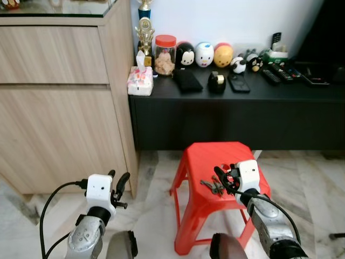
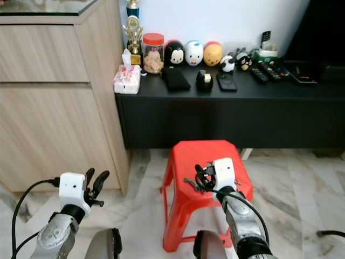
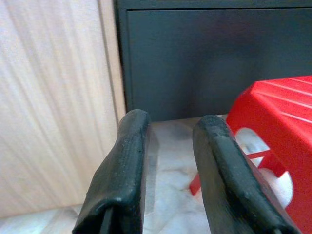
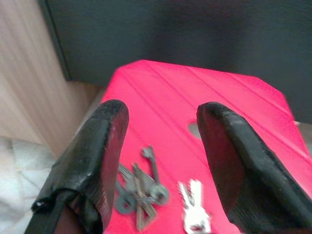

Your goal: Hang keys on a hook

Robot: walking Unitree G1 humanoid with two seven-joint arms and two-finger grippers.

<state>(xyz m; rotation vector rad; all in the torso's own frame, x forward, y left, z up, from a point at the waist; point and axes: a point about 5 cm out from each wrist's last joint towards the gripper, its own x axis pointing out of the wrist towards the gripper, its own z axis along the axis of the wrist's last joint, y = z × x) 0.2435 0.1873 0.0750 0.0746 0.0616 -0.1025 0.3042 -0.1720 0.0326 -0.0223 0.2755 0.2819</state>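
The task has barely begun: the keys (image 4: 146,187) lie on the red stool (image 1: 207,156), the right gripper (image 4: 161,161) spread above them, holding nothing, the left gripper (image 1: 119,186) idle, parted, empty.

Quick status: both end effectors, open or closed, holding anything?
Left end effector: open, empty, idle beside the red stool.
Right end effector: open, empty, over the keys on the stool.

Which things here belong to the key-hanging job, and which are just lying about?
Job: keys on the red stool; right gripper open above them.

Lying about: tissue box, jar, trophy, tape dispenser, remotes; left gripper idle.
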